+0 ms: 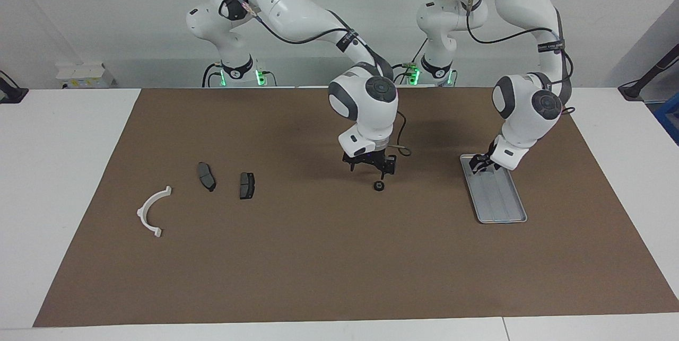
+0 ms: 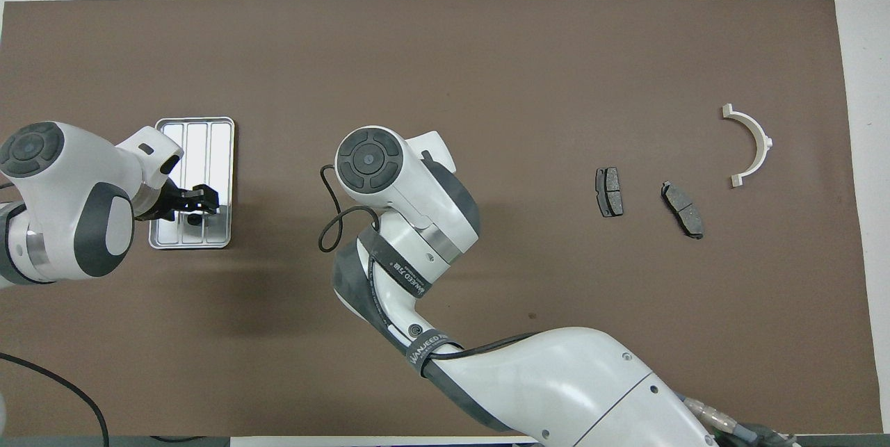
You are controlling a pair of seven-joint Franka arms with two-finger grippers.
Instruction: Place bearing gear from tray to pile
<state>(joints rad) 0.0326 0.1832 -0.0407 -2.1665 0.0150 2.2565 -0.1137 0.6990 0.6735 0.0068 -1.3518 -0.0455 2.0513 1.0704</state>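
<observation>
Right gripper: my right gripper point(image 1: 371, 168) hangs low over mid-table, jaws spread wide, holding nothing.
Bearing gear: the bearing gear point(image 1: 379, 186) sits on the brown mat point(image 1: 318, 267) just under those jaws, off the tray point(image 1: 504, 216) and well apart from the pile.
Pile: white bracket point(image 1: 151, 212) and two dark plates point(image 1: 206, 176) lie toward the right arm's end.
Left gripper: my left gripper point(image 1: 480, 163) waits over the tray's end nearer the robots; open or closed, I cannot tell.
Step in hand: picking the gear off the mat, I judge.
Doing it well: centre it between my fingers before dropping, since it looks off toward one side.
Grip: close gently; a small round part may roll or squirt out.
Carry: lift clear, then travel toward the plates and set it down without knocking them.
</observation>
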